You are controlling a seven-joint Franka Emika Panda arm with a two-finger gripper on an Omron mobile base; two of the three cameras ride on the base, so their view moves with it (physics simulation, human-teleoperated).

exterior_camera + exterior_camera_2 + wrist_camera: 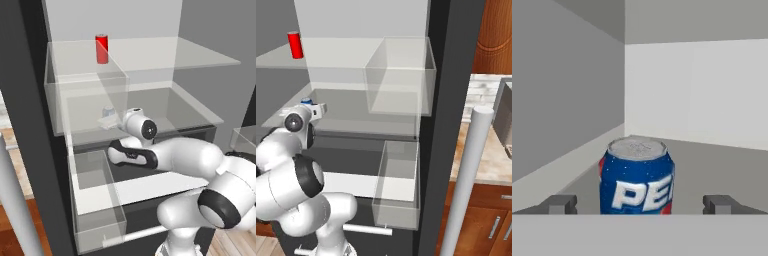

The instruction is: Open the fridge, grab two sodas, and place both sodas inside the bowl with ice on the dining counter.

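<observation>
The fridge [25,100] stands open, showing clear shelves and bins. A red soda [101,48] [295,45] stands upright on the upper shelf. On the shelf below stands a blue soda [637,177] with a silver top, faintly visible through a door bin [108,112]. My gripper [640,205] [111,120] reaches onto that shelf and is open, its fingertips [561,204] still short of the blue can. The bowl and the dining counter are out of view.
Clear door bins [95,200] [398,180] hang close to the arm on both sides. The fridge's white bar handles [15,200] [466,185] stand in the foreground. A marble-topped counter with wood cabinet doors [481,160] lies to the right.
</observation>
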